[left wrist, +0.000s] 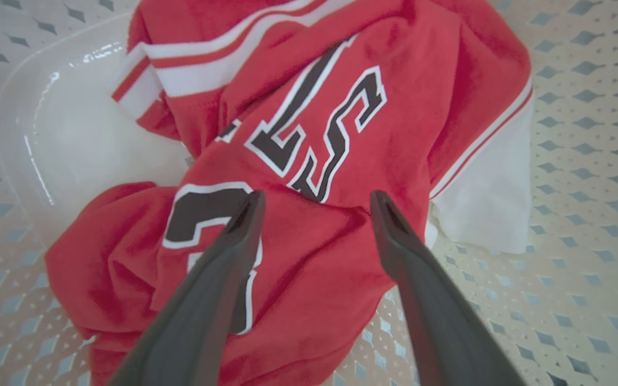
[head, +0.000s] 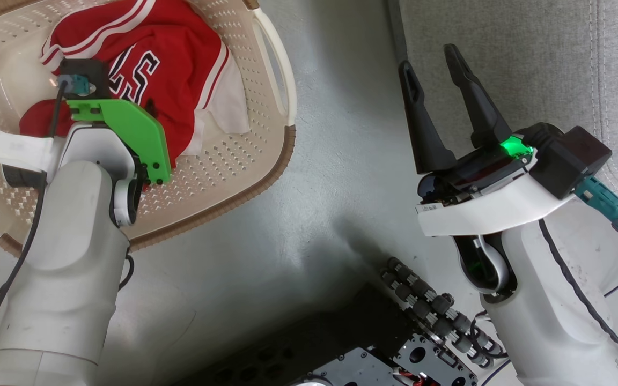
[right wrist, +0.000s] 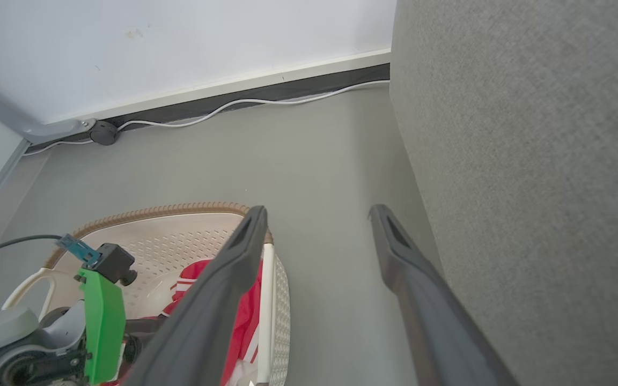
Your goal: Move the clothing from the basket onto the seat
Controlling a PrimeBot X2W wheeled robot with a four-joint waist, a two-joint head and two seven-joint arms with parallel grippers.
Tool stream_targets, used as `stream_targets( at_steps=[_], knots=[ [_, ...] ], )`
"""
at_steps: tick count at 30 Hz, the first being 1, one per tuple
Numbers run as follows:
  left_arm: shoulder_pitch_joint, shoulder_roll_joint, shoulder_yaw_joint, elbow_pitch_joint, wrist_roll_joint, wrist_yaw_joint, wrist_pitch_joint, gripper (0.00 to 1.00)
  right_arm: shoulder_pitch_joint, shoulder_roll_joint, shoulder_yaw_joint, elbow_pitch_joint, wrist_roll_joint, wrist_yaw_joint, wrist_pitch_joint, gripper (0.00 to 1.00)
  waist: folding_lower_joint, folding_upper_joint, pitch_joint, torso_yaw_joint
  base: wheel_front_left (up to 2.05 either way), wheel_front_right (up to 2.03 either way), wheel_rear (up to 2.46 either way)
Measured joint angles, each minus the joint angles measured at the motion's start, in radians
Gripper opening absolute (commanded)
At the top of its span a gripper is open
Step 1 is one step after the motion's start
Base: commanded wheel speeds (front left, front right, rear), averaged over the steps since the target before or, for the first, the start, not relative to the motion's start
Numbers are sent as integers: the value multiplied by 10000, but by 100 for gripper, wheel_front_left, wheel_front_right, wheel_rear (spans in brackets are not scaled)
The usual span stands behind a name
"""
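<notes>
Bright, even light, a soft shadow on the floor (head: 341, 241) at lower centre, glare streaking the basket (left wrist: 73, 134) at upper left.

A smooth grey floor (head: 336, 177) is seen beneath the spread jaws of the right gripper (head: 428, 59). Left of those jaws, a cream-white perforated plastic basket with a brown rim (head: 282, 155) is set on it. Just right of them stands a light-grey fabric sofa (head: 529, 64). Beyond the jaws, 1 white cable (right wrist: 244, 102) is laid along the pale wall (right wrist: 180, 43).

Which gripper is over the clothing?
The left gripper, fingers open over the red clothing in the basket. The right gripper is open too, but over the floor beside the seat.
</notes>
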Motion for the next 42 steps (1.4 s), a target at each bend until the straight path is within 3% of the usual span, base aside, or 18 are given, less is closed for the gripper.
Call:
stream_targets(
  at_steps=[22, 34, 42],
  knots=[
    [122, -130, -334, 639, -90, -276, 161, 100, 300, 2, -159, -75, -2, -88, 0, 100, 0, 0, 160, 186, 0, 0, 0],
    [92, -299, -339, 522, -583, -606, -430, 100, 411, 6, -219, -82, -2, -86, 0, 100, 0, 0, 227, 222, 0, 0, 0],
    [-8, -313, -251, 504, -583, -560, -851, 100, 418, 6, -261, -90, -13, -84, 0, 100, 0, 0, 250, 252, 0, 0, 0]
  ],
)
